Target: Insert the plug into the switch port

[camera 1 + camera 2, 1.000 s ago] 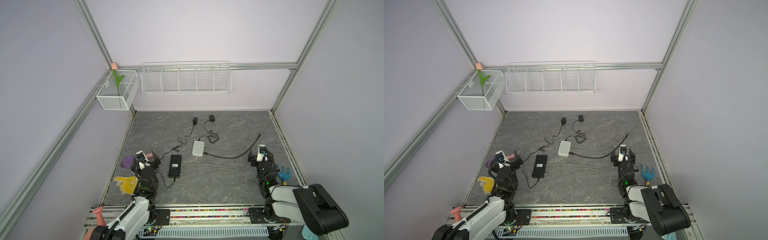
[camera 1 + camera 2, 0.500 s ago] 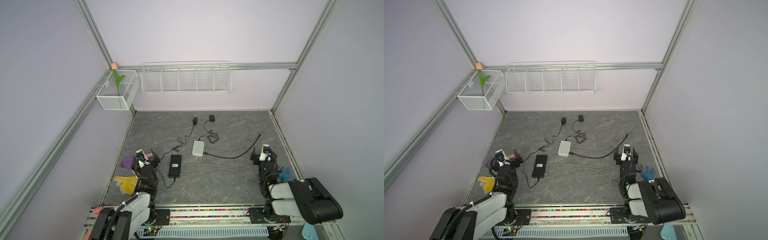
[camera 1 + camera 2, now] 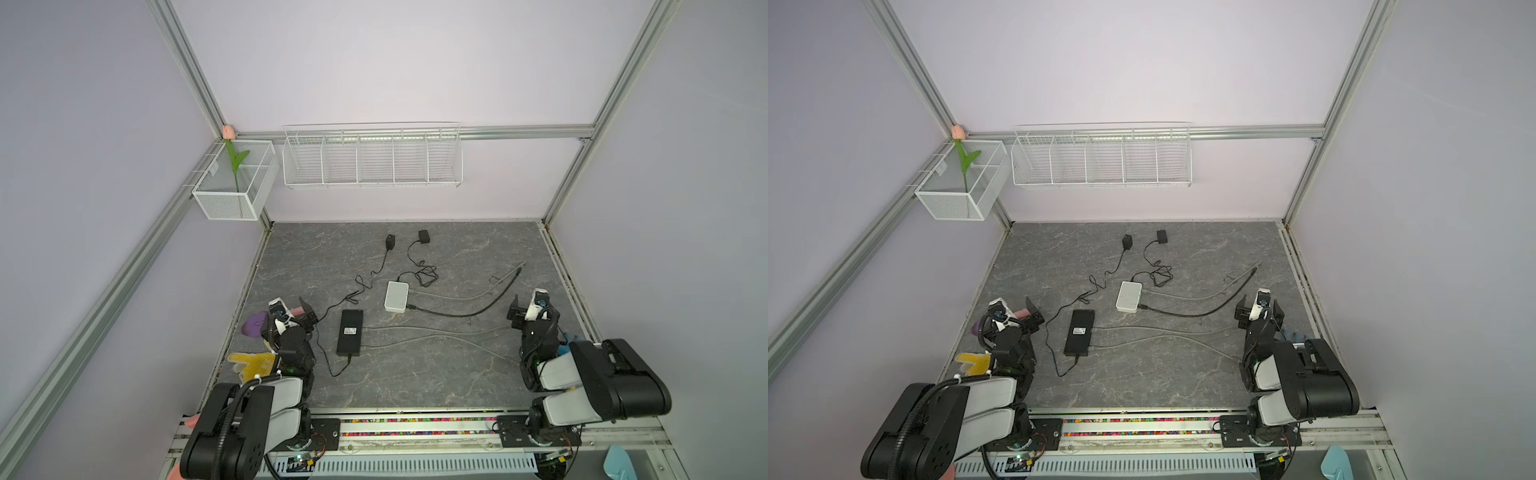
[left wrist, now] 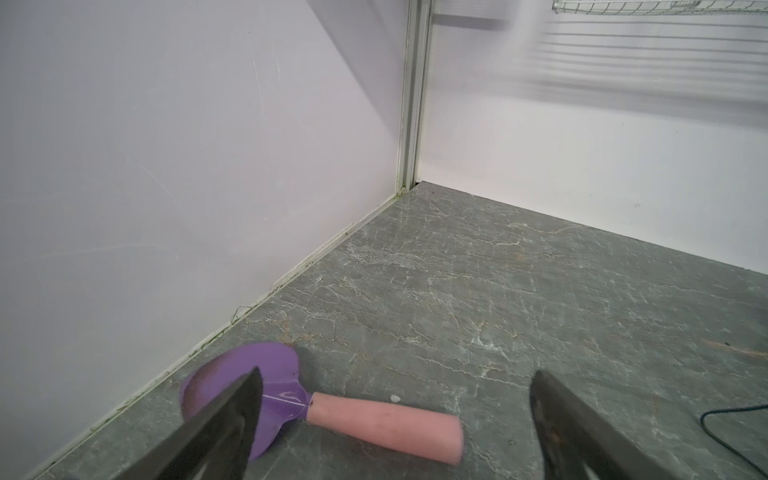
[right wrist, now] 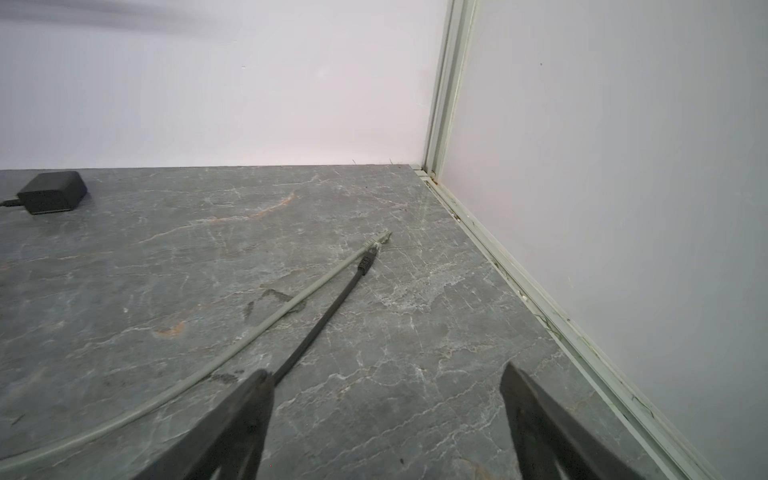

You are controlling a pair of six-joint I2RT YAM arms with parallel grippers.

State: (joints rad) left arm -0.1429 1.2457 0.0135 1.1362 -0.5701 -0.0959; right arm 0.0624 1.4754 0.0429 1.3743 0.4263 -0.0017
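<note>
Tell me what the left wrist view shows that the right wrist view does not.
Only the left wrist view: a purple scoop with a pink handle. Only the right wrist view: a gray cable and a black cable with plug ends, and a black adapter. Both: the gray marbled tabletop, a wall corner, an open empty gripper (left gripper, right gripper).

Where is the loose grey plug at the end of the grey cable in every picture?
Top view: grey plug sits far right, just beyond the right pincer.
Top view: same place, beyond that pincer.
Left wrist: not in it.
Right wrist: lying ahead of the open pincer.
Shared landmark: the black cable tip lies right beside it, also in both top views.
</note>
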